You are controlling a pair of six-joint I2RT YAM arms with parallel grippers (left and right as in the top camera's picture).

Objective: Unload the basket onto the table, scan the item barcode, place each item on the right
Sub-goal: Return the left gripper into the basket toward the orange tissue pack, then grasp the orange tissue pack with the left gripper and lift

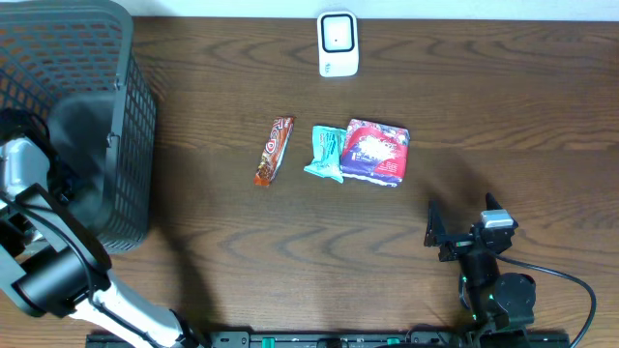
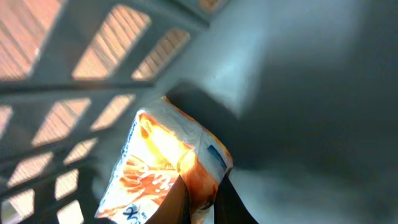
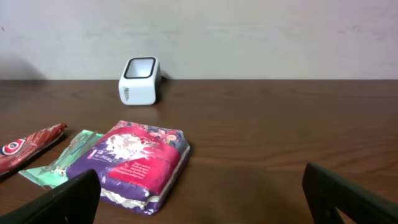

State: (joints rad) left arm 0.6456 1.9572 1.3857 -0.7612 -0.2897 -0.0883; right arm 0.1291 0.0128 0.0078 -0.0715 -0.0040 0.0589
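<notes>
Basket point(image 1: 135, 145): we see a dark grey plastic lattice with square openings and a smooth floor, standing at the far left of the table point(image 1: 503, 106).
Orange packet point(image 2: 158, 165): crinkled glossy film, orange and white with blue print. It is held inside the basket, near the lattice wall.
Left gripper point(image 2: 200, 194): its dark fingers point(image 2: 177, 205) are pinched on the packet's near edge.
Left arm point(image 1: 48, 275): it rises from the near left corner and bends over the basket rim, wrist down inside.
Scanner point(image 1: 338, 43): a small white rounded box with a dark window, far centre.
Snack bar point(image 1: 274, 150): a slim red-brown wrapper, mid-table.
Teal packet point(image 1: 326, 152): flat foil, touching the purple pack.
Purple pack point(image 1: 377, 152): a soft, pillowy rectangle.
Right gripper point(image 1: 430, 227): raised at near right, fingers spread wide around nothing.
</notes>
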